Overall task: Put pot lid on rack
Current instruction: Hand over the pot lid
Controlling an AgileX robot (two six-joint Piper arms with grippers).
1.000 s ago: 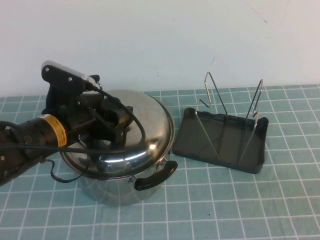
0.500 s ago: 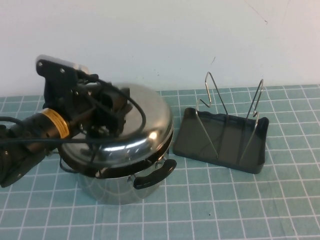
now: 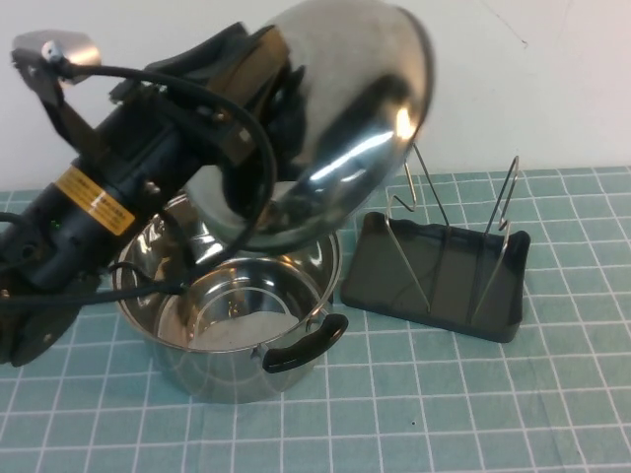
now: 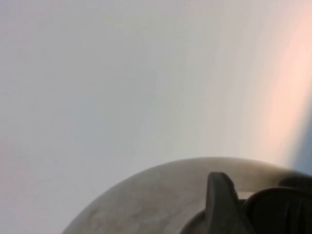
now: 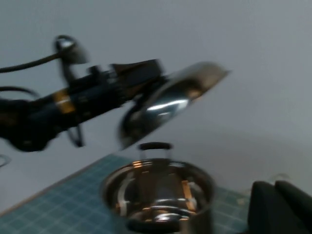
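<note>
My left gripper (image 3: 268, 99) is shut on the black knob of the pot lid (image 3: 350, 118) and holds it tilted, high above the open steel pot (image 3: 232, 315). The lid's shiny domed side faces my left arm. In the left wrist view the lid (image 4: 156, 195) and its knob (image 4: 285, 207) fill the lower edge beside one finger (image 4: 222, 204). The rack (image 3: 434, 281), a dark tray with two wire loops (image 3: 419, 192), stands to the right of the pot. My right gripper (image 5: 280, 209) is shut and empty, off to the side, out of the high view.
The pot has black handles, one (image 3: 306, 345) at its front. The green grid mat (image 3: 444, 414) covers the table. A white wall (image 3: 552, 89) stands behind. The right wrist view shows the lid (image 5: 170, 100) raised over the pot (image 5: 156, 190).
My left gripper has lifted the lid off the pot, raised it high and tilted its underside towards the rack. The pot now stands open.
</note>
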